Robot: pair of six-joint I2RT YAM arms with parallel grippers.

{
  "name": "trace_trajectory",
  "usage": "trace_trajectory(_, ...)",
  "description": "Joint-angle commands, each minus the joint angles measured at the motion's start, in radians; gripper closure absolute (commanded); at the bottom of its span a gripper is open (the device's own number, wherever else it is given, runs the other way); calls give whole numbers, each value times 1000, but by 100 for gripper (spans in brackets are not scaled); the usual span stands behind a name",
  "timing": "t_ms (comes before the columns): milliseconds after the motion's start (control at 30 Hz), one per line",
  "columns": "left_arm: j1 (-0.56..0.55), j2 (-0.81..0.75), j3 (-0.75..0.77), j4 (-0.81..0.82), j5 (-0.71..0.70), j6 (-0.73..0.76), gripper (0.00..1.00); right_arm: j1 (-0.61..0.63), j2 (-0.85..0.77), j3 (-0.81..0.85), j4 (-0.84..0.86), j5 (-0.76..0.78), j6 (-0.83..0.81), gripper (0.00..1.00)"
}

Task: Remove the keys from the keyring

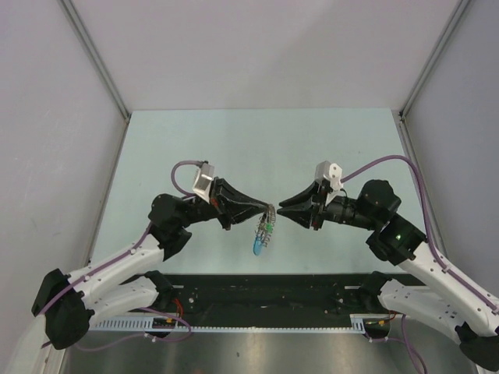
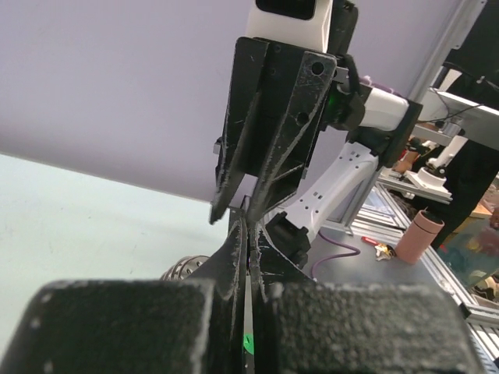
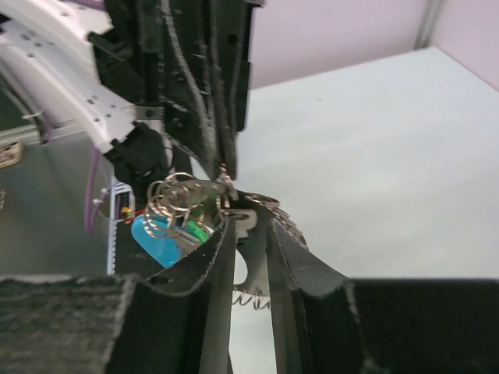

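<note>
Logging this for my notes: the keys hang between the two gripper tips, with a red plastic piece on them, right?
Not quite. The plastic piece is blue, not red; the top external view shows it. The keys do hang between the left gripper and right gripper tips.

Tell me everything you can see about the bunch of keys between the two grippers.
The keys are a small silvery metal bunch with several thin wire rings, a bright blue plastic piece and a green bit. They hang in the air above the table, blue end lowest. The left gripper pinches the top; the right gripper is part open just short of the keys, with nothing between its fingers.
</note>
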Motion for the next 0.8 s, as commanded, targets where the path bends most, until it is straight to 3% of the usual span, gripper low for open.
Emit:
trace_trajectory(0, -2, -3, -7, 120, 45, -41, 100, -9, -20, -10, 144, -188, 48, 73)
trace_trajectory(300, -2, 12, -5, 155, 67, -61, 100, 12, -14, -18, 180, -212, 22, 71)
trace_trajectory(767, -1, 1, -2, 143, 65, -56, 99, 66, 37, -16, 169, -115, 5, 74)
